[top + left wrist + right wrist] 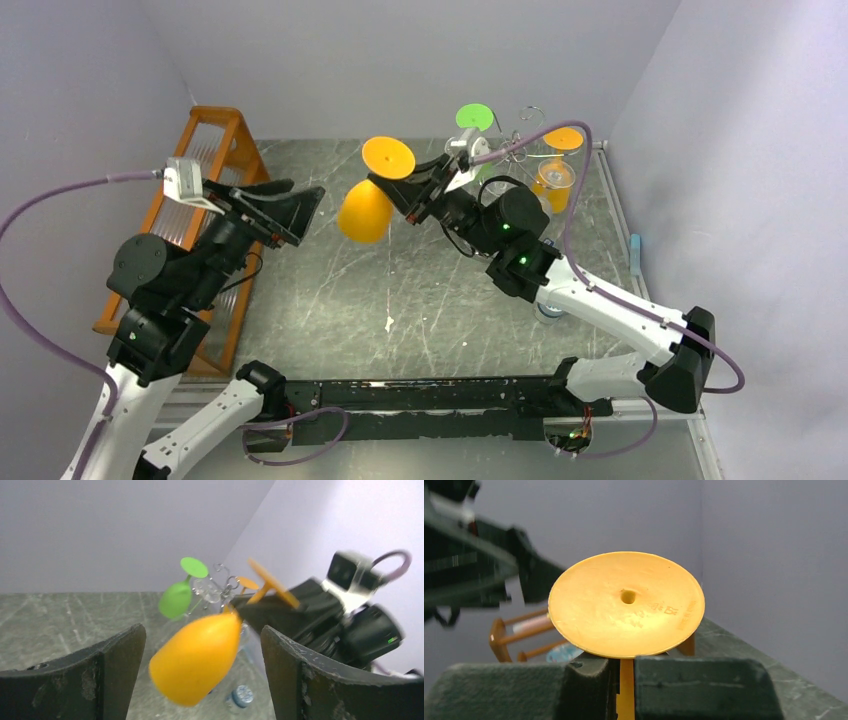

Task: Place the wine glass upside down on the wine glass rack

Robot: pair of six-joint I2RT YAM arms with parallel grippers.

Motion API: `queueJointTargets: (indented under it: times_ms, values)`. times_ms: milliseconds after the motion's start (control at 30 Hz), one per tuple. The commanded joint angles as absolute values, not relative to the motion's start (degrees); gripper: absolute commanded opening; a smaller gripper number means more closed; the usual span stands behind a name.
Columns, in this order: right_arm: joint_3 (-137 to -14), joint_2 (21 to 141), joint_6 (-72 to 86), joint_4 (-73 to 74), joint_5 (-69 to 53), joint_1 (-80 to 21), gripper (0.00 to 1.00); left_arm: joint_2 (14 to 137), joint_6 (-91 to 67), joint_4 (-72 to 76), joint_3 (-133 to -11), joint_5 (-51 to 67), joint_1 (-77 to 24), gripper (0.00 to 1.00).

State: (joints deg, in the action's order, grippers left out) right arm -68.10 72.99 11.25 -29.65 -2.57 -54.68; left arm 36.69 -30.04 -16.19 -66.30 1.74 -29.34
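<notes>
**Right jaws:** closed on the stem of the wine glass, just beneath its foot. In the right wrist view the foot disc faces the camera and the stem runs down between the two pads.

**Left jaws:** spread wide and empty. The left wrist view frames the orange bowl between them. From above, the bowl lies just beyond their tips and apart from them.

**Wine glass:** in the air over the middle of the worktop, tilted, with the foot uppermost and the bowl lower, toward the left arm. It is not yet on the wine glass rack, which stands at the back right, just behind the right wrist. A green glass and a second orange glass hang there, feet up.

**Step in hand (judged):** handing the inverted glass from the right jaws to the left.
- For the later hanging, the stem should first be brought vertical, then slid sideways into a vacant curl with the foot above the wire.
- The path should stay clear of the hung glasses.
- The grip sits close to the foot and leaves little stem for the wire, so a change of grip is advisable.
- Release should come only once the left jaws hold the bowl.

**Surround:** a grey, veined worktop enclosed by plain pale walls. An orange wooden rack stands at the left edge beside the left arm.
</notes>
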Motion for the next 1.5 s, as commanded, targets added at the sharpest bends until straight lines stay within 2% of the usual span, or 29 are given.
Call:
queueJointTargets:
  times_ms: [0,167,267,367,667,900,933,967,1000,1100,1133,1233,1333,1467]
  values:
    - [-64.56,70.68,0.56,-27.71,-10.88,-54.55,0.0,41.28,-40.69,-17.94,-70.11,3.94,-29.12,0.89]
    - [-62.43,69.58,-4.48,-27.65,-11.06,-54.57,0.0,43.73,-48.02,-9.45,-68.32,13.16,-29.17,0.89]
    - [-62.53,69.56,-6.58,-26.86,-12.39,-54.55,0.0,44.29,-51.47,-7.89,-66.22,14.13,-29.18,0.88]
    - [-62.58,70.27,-8.27,-26.12,-13.47,-54.58,0.0,44.04,-56.48,-1.99,-61.97,17.81,-29.17,0.83]
    - [-61.93,72.03,-9.43,-26.76,-14.36,-54.53,0.0,45.83,-58.76,-2.21,-61.12,21.18,-29.12,0.46]
    - [-60.47,72.5,-13.09,-26.19,-13.54,-54.56,0.0,47.22,-62.49,0.36,-59.38,23.4,-29.17,0.28]
    - [-60.34,72.54,-13.36,-26.15,-13.17,-54.58,0.0,47.31,-62.97,1.6,-58.76,23.52,-29.16,0.24]
    - [-60.29,72.59,-13.51,-25.99,-13.1,-54.58,0.0,47.32,-63.39,2.5,-58.38,23.71,-29.11,0.14]
    - [-60.36,72.6,-13.41,-25.7,-13.1,-54.58,0.0,47.44,-63.59,2.9,-57.94,23.73,-29.14,0.07]
    - [-60.92,72.45,-12.63,-23.98,-13.43,-54.6,0.0,47.53,-62.8,2.93,-57.75,23.47,-29.12,0.05]
    - [-61.44,72.36,-12.05,-22.63,-13.6,-54.56,0.03,47.5,-62.31,3.09,-57.8,23.24,-29.16,0.05]
    - [-63.82,71.72,-10.2,-16.95,-14.81,-54.57,0.26,46.84,-60.71,3.16,-58.09,21.96,-29.14,0.05]
    - [-63.47,69.57,-8.62,-14.6,-16.09,-54.6,0.44,45.87,-59.13,3.62,-58.44,20.85,-29.18,0.05]
    - [-61.33,65.09,-6.49,-13.72,-16.15,-54.65,0.58,44.48,-57.91,4.46,-58.09,19.31,-29.17,0.05]
